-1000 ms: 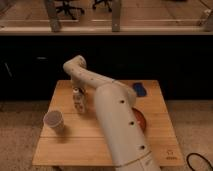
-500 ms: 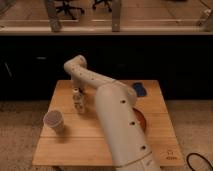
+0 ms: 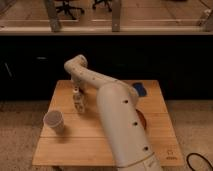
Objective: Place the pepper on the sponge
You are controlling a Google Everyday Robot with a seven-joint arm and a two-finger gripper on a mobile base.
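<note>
tool [image 3: 77, 87] at shaker bottle [image 3: 78, 101], paper cup [image 3: 54, 121] nearby, orange bowl [image 3: 143, 120] half hidden

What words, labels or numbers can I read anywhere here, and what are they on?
No text here can be read for certain.
Small dark mark at the near right corner of the table: too blurred to read.
Bottle: any label is too blurred to read.
Paper cup: no print visible.
Robot arm: dark dots only, no lettering.
End effector, just above the bottle: no writing visible.
</note>
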